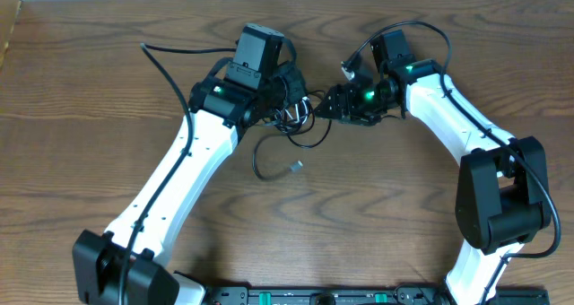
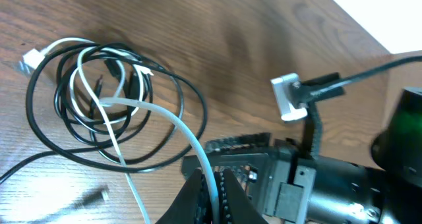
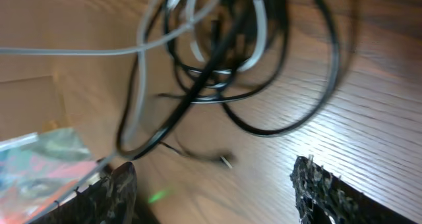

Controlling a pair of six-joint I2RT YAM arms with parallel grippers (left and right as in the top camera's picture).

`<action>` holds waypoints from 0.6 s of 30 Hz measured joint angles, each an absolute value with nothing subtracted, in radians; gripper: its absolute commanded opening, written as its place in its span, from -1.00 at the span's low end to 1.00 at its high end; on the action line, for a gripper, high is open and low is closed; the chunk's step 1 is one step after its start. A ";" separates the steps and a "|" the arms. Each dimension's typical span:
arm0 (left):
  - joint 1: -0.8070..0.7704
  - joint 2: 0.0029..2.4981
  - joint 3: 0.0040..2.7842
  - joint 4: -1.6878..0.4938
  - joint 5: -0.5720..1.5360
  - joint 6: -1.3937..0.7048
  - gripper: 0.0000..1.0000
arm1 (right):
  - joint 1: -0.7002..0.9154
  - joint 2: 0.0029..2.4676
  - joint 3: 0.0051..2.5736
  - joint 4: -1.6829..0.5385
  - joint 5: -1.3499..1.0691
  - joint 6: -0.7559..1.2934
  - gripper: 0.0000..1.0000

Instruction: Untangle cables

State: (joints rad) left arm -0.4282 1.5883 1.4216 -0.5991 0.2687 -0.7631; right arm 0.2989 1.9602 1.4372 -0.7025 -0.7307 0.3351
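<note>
The cables lie in one tangle between my two grippers: black loops wound with a white cord. My left gripper is shut on the white cable, which runs from the jaws back into the coil; in the overhead view it sits at the tangle's left. My right gripper is open and empty, just short of the tangle; overhead it is at the tangle's right. A black cable end with a small plug trails toward the table front.
A thick black arm cable curves across the table at the back left. A white connector on the right arm's own cable sits close above the right gripper body. The wooden table carries all of this.
</note>
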 measured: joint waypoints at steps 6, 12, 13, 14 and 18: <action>-0.428 1.545 1.421 -0.542 0.356 -0.787 -0.85 | 0.301 1.960 1.437 -0.676 -0.771 0.332 0.42; -0.428 1.456 1.421 -0.436 0.448 -0.873 -0.85 | 0.325 1.960 1.437 -0.669 -0.772 0.332 0.41; -0.428 1.441 1.419 -0.414 0.461 -0.895 -0.85 | 0.329 1.960 1.437 -0.667 -0.769 0.332 0.41; -0.428 1.423 1.416 -0.373 0.479 -0.919 -0.85 | 0.333 1.960 1.437 -0.668 -0.762 0.332 0.41; -0.428 1.353 1.414 -0.260 0.521 -0.993 -0.85 | 0.345 1.960 1.437 -0.685 -0.670 0.363 0.46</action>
